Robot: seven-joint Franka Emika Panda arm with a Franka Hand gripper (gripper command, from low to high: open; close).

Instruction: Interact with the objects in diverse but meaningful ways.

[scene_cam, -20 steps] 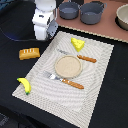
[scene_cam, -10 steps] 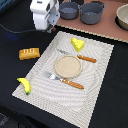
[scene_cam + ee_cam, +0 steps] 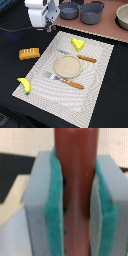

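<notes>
My gripper (image 3: pixel 49 25) hangs high at the back of the exterior view's left, above the striped mat's far corner. The wrist view shows its green-padded fingers (image 3: pixel 53 213) shut on a reddish-brown sausage (image 3: pixel 77 173) lying level between them. A yellow cheese wedge (image 3: pixel 77 44) lies on the mat behind the tan plate (image 3: pixel 68 66). The orange-brown bun with white stripes (image 3: pixel 29 53) rests on the black table to the mat's left. A yellow green-tipped banana (image 3: pixel 24 85) lies at the mat's near left edge.
An orange-handled knife (image 3: pixel 86 58) lies behind the plate and an orange-handled fork (image 3: pixel 67 81) in front of it. Two grey pots (image 3: pixel 69 10) (image 3: pixel 93 12) and a bowl (image 3: pixel 122 16) stand on the wooden counter at the back.
The gripper has shifted toward the back, rising away from the mat. The toy foods on the table have not moved.
</notes>
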